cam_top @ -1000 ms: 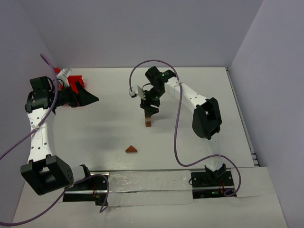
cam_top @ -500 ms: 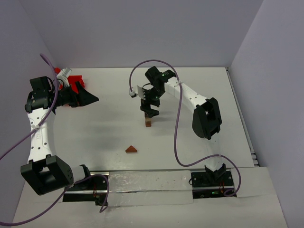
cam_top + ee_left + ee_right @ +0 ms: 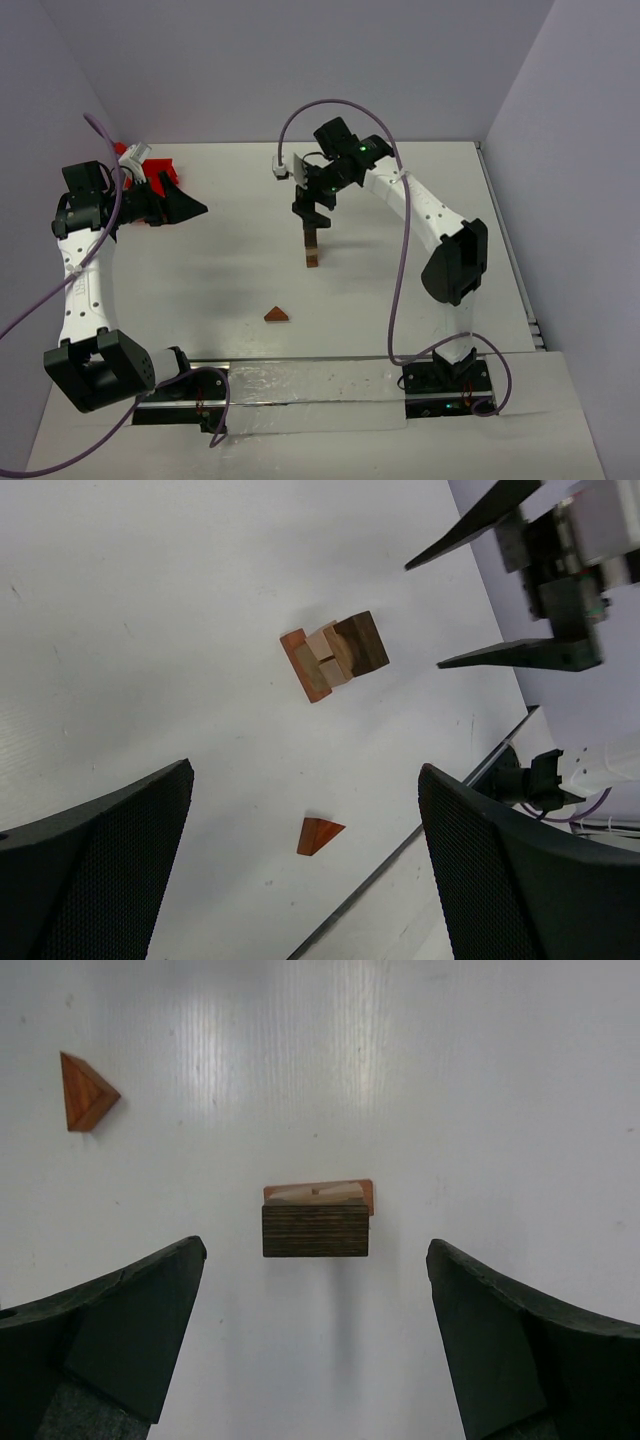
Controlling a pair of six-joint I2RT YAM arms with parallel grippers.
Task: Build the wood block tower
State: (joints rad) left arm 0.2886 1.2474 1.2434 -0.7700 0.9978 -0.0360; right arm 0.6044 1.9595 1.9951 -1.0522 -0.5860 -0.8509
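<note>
I see the left gripper [image 3: 188, 198] spread wide and empty at 9 o'clock over the table [image 3: 200, 280], by the red tray [image 3: 152, 166], held well above it. The triangular wedge [image 3: 277, 315] lies loose at 7 o'clock of the wood block tower [image 3: 312, 246], which stands mid-table with a dark block on top. The right gripper [image 3: 312, 214] hangs over it, fingers wide apart, clear of the blocks.

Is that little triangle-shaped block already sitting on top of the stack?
No, the triangular wedge lies on the table by itself, well apart from the wood block tower.
</note>
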